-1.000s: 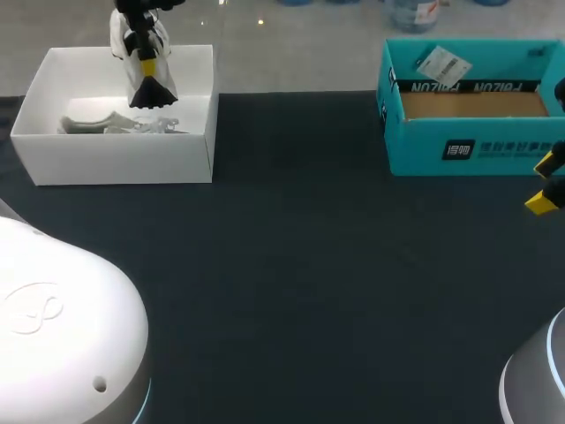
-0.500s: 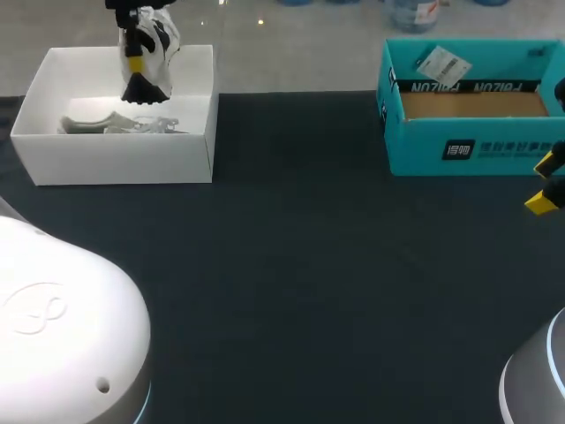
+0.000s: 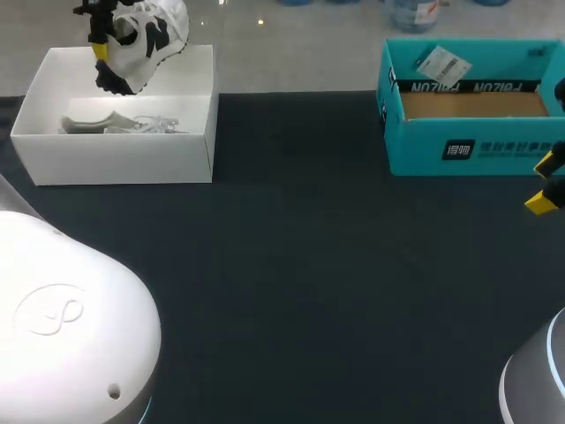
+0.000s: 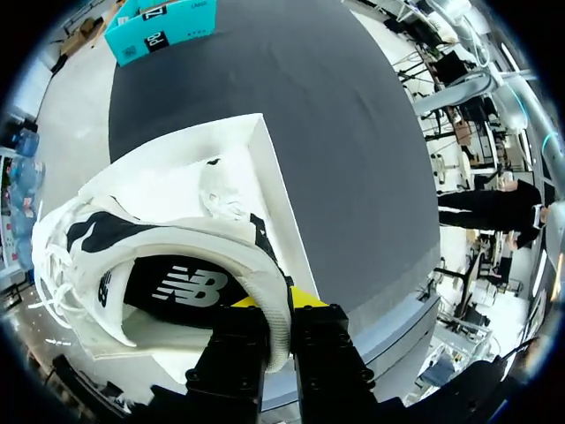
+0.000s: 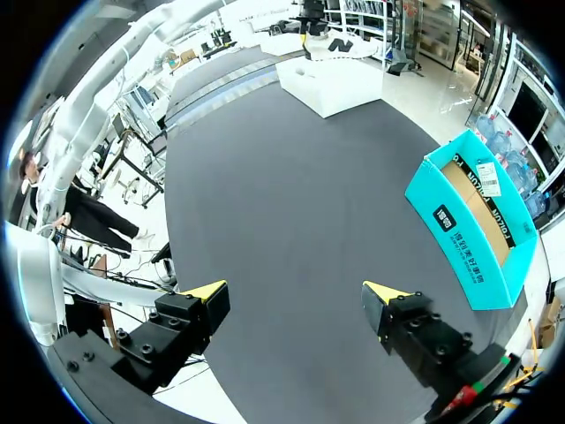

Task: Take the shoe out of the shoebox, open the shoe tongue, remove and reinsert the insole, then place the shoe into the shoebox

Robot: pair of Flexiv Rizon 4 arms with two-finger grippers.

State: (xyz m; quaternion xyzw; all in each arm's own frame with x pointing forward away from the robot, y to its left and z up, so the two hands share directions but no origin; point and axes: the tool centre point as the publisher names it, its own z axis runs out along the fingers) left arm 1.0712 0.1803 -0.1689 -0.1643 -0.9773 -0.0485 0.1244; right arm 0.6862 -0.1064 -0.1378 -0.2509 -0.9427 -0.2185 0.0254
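Clamped on the shoe's heel, the left gripper has raised it clear of the white box at the table's far-left corner. It is still held over the box. The right gripper gapes empty.

Black-patched white shoe, white shoebox, teal box

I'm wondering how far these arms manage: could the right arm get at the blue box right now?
Probably yes. The right claw is open and empty, close beside the blue box, with nothing standing between them.
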